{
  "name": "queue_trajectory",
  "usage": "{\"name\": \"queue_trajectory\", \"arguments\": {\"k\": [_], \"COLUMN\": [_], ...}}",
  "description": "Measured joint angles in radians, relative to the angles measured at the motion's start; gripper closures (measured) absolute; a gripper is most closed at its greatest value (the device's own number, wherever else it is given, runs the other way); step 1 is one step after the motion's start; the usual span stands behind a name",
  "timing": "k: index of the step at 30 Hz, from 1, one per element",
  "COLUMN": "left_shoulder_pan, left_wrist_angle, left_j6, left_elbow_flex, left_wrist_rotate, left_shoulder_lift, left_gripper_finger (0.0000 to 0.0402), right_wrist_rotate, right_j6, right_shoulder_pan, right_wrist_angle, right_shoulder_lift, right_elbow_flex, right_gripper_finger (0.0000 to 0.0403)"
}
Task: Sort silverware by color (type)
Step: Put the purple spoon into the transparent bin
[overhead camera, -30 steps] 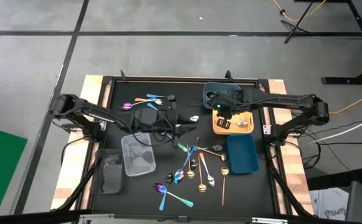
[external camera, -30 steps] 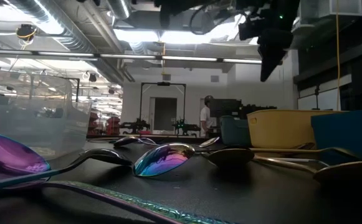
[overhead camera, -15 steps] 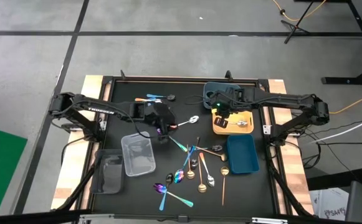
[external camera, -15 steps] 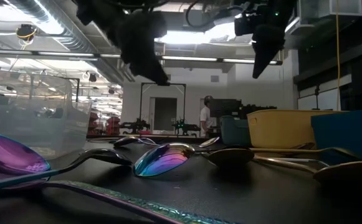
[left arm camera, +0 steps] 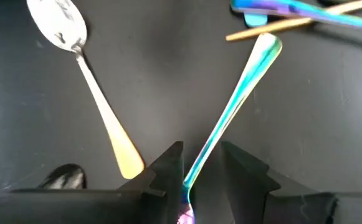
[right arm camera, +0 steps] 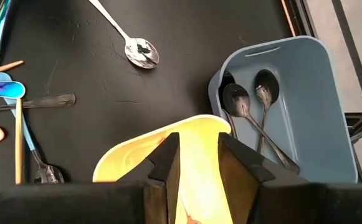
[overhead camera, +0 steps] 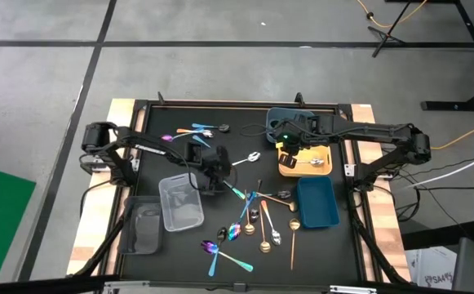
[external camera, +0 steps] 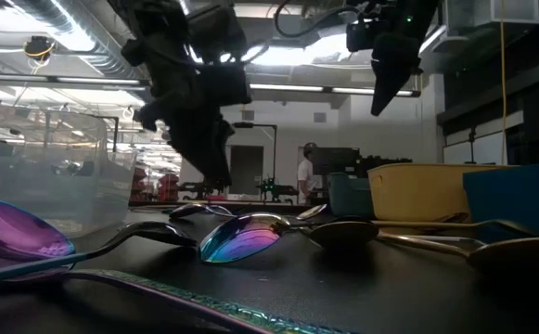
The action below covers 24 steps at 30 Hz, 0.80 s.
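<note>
Spoons in mixed finishes lie loose on the black mat, most of them in a pile (overhead camera: pixel 253 219). A few more lie at the far left (overhead camera: pixel 194 131). My left gripper (overhead camera: pixel 218 184) (left arm camera: pixel 200 171) points steeply down, open, low over an iridescent teal spoon (left arm camera: pixel 233 112) (overhead camera: pixel 235 193). One finger stands on each side of that spoon's handle, and the spoon lies flat on the mat. My right gripper (overhead camera: pixel 289 152) (right arm camera: pixel 197 158) hangs open above the yellow tray (right arm camera: pixel 137 158). A grey-blue tray (right arm camera: pixel 305 93) holds three dark spoons.
A silver spoon (left arm camera: pixel 75 50) (overhead camera: pixel 251 157) lies just beside the teal one. Two clear trays (overhead camera: pixel 179 202) (overhead camera: pixel 145 229) stand at the near left, and a blue tray (overhead camera: pixel 316 202) stands at the right. A person stands far off in the room (external camera: pixel 304 176).
My left gripper has come down toward the mat and tipped from nearly level to pointing steeply down. It has ended over the teal spoon beside the clear tray. The spoons have not moved.
</note>
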Motion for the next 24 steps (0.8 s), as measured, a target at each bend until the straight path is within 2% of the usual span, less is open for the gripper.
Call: {"name": "queue_trajectory", "arguments": {"k": [15,24], "left_shoulder_pan": [0.002,0.002], "left_wrist_angle": [0.0,0.0], "left_j6": [0.031,-0.011], "left_elbow_flex": [0.0,0.0], "left_wrist_rotate": [-0.033,-0.019], "left_shoulder_lift": [0.021,0.021], "left_gripper_finger": [0.033,0.03], "right_wrist_rotate": [0.0,0.0], "right_j6": [0.0,-0.001], "right_shoulder_pan": [0.0,0.0], "right_wrist_angle": [0.008,0.008], "right_shoulder_lift": [0.0,0.0], "right_elbow_flex": [0.0,0.0], "right_gripper_finger": [0.0306,0.0306]}}
